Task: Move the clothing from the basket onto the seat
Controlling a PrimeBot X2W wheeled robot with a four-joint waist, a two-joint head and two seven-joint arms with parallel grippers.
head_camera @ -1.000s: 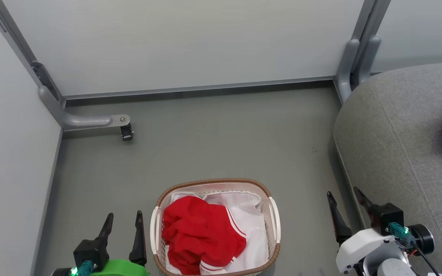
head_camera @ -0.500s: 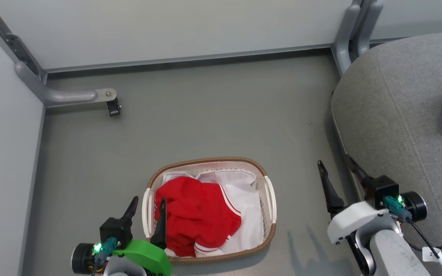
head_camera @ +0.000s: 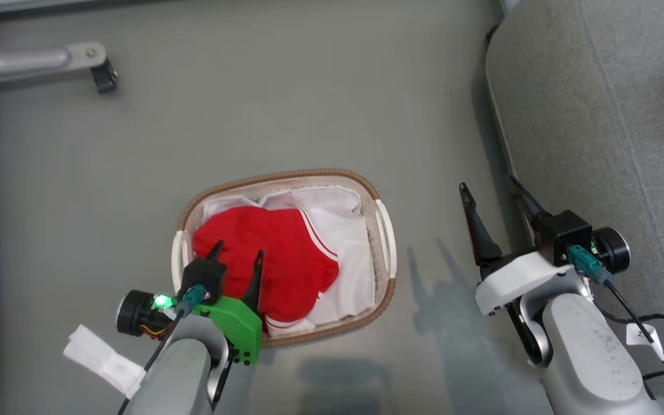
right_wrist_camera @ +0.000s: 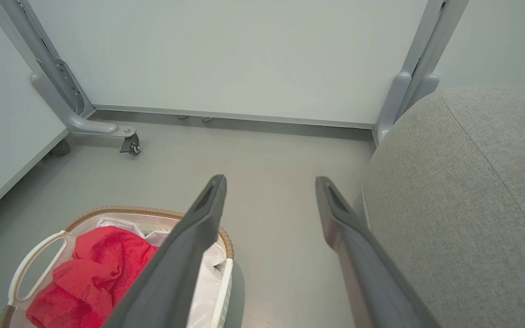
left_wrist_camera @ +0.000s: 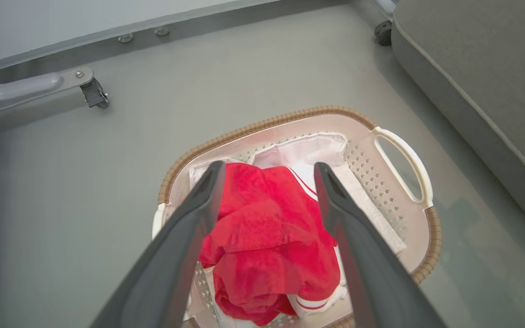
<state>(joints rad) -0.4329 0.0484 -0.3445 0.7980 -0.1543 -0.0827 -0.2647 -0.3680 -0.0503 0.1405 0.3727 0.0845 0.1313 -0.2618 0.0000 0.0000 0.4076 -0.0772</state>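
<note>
Nearest, the left hand [head_camera: 239, 249] hangs over the near left part of the basket [head_camera: 372, 236], its two dark fingers [head_camera: 254, 276] spread wide above the clothing [head_camera: 286, 253], a crumpled red garment with white striped trim lying on the white liner [head_camera: 332, 199] inside the basket, which stands on the grey floor [head_camera: 309, 86]. To the right, the right hand [head_camera: 487, 183] is spread just as wide and empty, above the floor between the basket and the grey seat [head_camera: 597, 104]. Farthest off, at the left, a grey metal leg [head_camera: 26, 57] ends in a small black castor [head_camera: 104, 78].
</note>
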